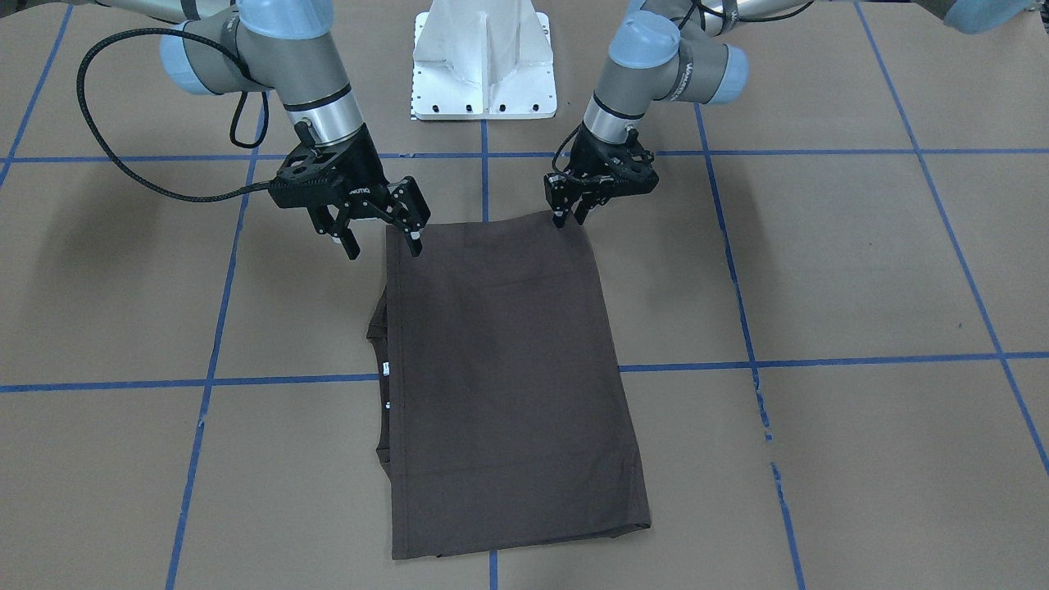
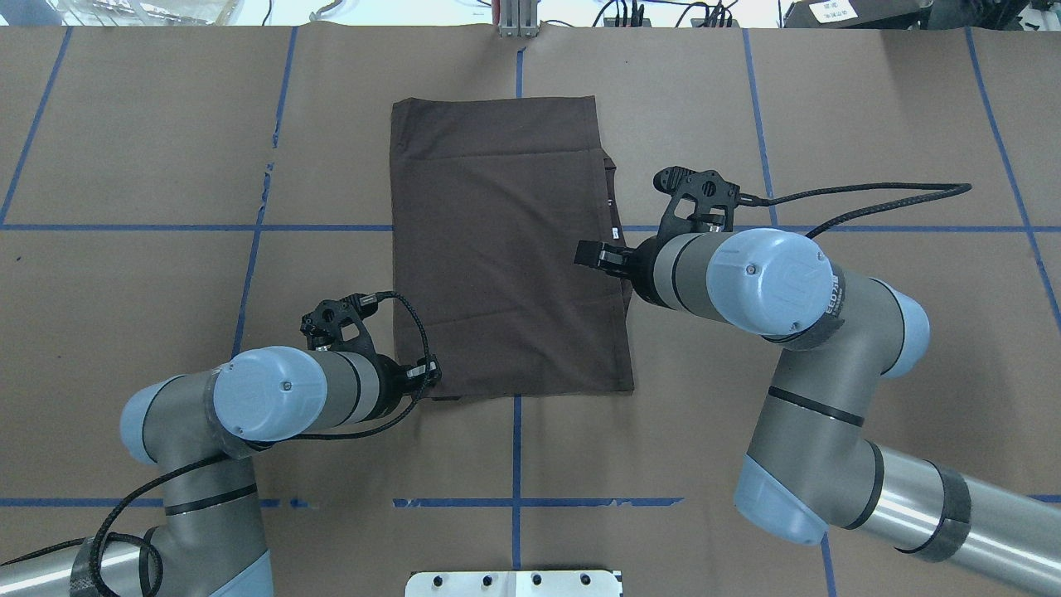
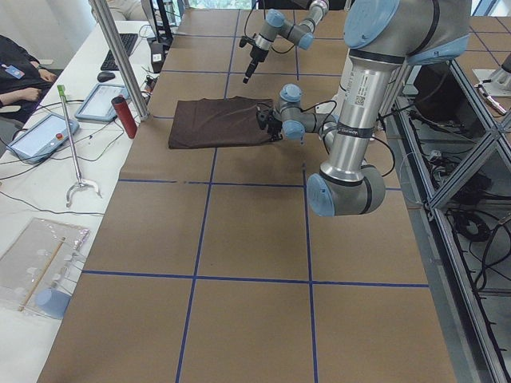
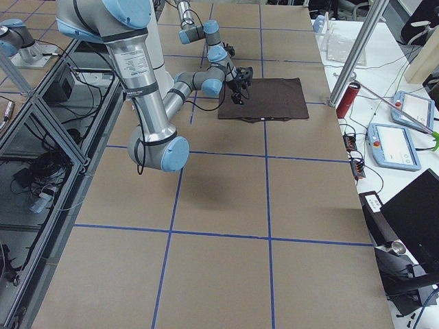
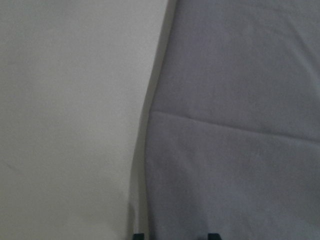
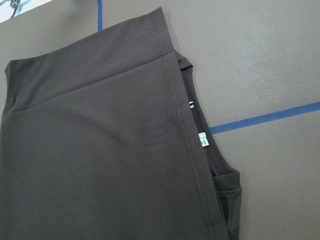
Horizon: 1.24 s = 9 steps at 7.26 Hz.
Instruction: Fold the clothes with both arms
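End effector left (image 1: 570, 219): fingers slightly apart, low at T-shirt (image 1: 508, 377) near-left corner; end effector right (image 1: 383, 248): wide apart above near-right corner. Shirt flat, tabletop (image 1: 819, 270) centre; likely staged for paired corner pinch.

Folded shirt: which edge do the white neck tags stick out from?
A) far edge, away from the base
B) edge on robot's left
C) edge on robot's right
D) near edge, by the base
C: the white neck tags peek out along the T-shirt edge on the robot's right, which is the right side of the overhead view.
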Available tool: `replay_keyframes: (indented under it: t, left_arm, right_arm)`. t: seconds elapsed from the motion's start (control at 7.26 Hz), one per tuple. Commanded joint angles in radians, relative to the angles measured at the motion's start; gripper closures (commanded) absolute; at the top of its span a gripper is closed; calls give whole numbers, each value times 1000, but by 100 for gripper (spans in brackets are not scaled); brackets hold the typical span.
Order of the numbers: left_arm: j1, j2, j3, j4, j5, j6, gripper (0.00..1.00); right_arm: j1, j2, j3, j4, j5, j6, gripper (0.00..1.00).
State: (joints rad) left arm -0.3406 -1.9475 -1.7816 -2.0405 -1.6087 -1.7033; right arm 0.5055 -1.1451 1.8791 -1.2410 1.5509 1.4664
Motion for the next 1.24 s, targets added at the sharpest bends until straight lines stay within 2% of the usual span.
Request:
replay_keyframes:
  t: [0.0,0.14,0.28,0.41,0.55,0.69,1.1]
  left_arm:
    - [0,-1,7,-1,4,1,94]
    - [0,-1,5,-1,4,2,100]
    - [0,-2,2,-3,6,4,100]
    - [0,-4,-2,-3,4,7,100]
    - [0,-5,-5,-1,4,7,100]
    - [0,-5,-10,-1,4,7,100]
    - [-1,-5,-13,-1,6,7,100]
  right_arm:
    - [1,-1,0,0,0,-1,0]
    - [-1,-2,-3,-2,-2,0,0]
    - [-21,-2,-15,-12,-18,11,0]
    - [-48,11,-18,-35,-47,128,4]
    - [-59,60,-11,-193,-49,264,18]
    - [-68,80,-14,-275,-48,312,19]
    - [-114,112,-57,-314,-46,313,13]
